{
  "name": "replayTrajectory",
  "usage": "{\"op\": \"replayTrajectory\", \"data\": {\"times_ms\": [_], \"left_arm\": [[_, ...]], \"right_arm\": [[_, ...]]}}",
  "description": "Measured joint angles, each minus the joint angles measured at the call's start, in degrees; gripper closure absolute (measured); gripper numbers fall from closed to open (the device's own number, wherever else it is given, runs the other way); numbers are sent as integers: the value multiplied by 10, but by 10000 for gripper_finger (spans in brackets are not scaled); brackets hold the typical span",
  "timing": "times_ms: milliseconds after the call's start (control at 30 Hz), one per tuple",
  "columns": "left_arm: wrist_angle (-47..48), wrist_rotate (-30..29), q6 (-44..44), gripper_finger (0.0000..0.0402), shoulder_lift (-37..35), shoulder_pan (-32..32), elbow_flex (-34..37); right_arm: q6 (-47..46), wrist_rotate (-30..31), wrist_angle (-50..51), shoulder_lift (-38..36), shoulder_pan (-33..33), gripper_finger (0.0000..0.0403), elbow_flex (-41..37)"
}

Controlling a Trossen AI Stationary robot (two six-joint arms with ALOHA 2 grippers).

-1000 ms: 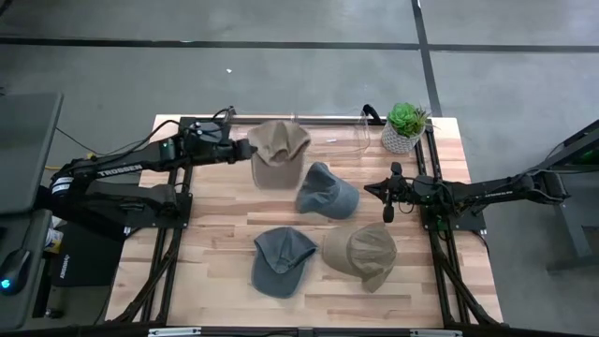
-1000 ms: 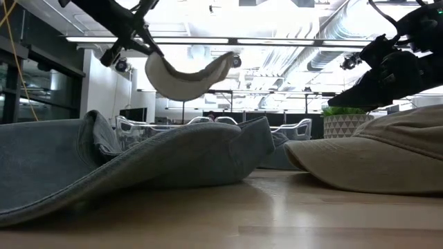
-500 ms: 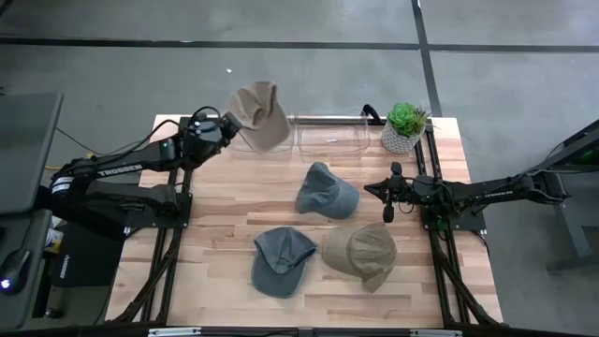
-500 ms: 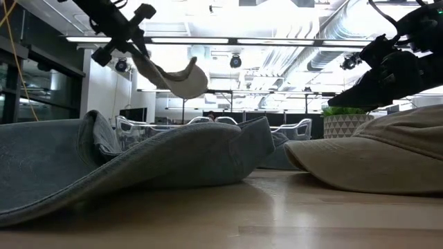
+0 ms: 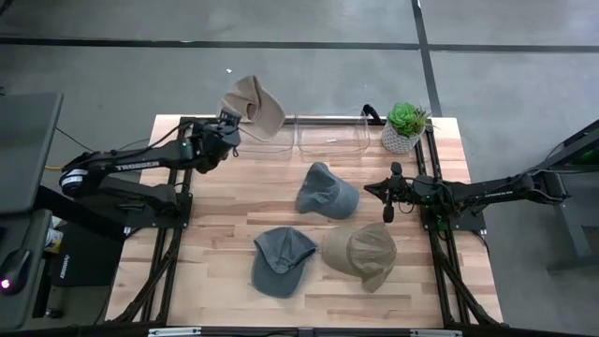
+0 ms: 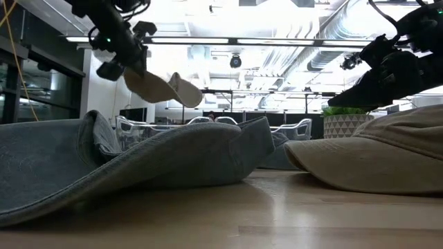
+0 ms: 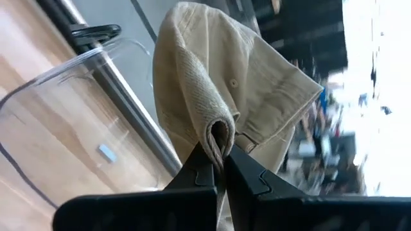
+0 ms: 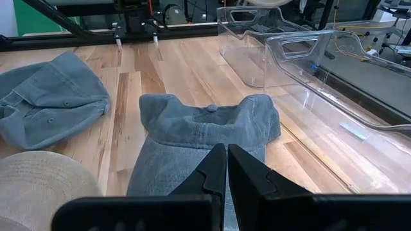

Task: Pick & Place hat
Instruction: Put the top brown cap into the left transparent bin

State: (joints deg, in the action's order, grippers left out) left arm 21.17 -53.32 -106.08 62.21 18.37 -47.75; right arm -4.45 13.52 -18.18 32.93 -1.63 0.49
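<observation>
A tan hat hangs in the air from my left gripper, over the table's far edge and the left clear bin. In the low view the hat is well above the table. In the left wrist view the gripper is shut on the hat. My right gripper is shut and hovers by the table's right side, just beside a blue-grey hat that lies flat on the wood. My left gripper pinches a fold of the tan hat's cloth between its two fingers, several layers bunched together. The fingers reach out nearly level toward the far edge. The hat is lifted clear and flops beyond the fingertips, slack.
Two clear bins stand side by side at the far edge, the right one beside a potted plant. A second blue-grey hat and a second tan hat lie near the front. Bare wood shows on the left side.
My left gripper has swung toward the table's far edge and tipped upward, staying shut on the tan hat. The hat has gone from hanging in front of the bins to flopped over beyond the fingertips at the far edge. My right arm has kept still.
</observation>
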Motion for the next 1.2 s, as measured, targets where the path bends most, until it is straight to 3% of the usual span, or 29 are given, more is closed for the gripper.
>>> {"op": "replayTrajectory", "data": {"times_ms": [133,433,800,1200], "left_arm": [[-2,2,-84,401,29,0,0],[2,-30,-140,401,93,-27,0],[24,-39,-189,401,158,-27,0],[25,-12,-199,400,186,-27,0]], "right_arm": [[0,0,0,0,0,391,0],[0,0,0,0,0,391,0],[0,0,0,0,0,391,0],[0,0,0,0,0,391,0]]}}
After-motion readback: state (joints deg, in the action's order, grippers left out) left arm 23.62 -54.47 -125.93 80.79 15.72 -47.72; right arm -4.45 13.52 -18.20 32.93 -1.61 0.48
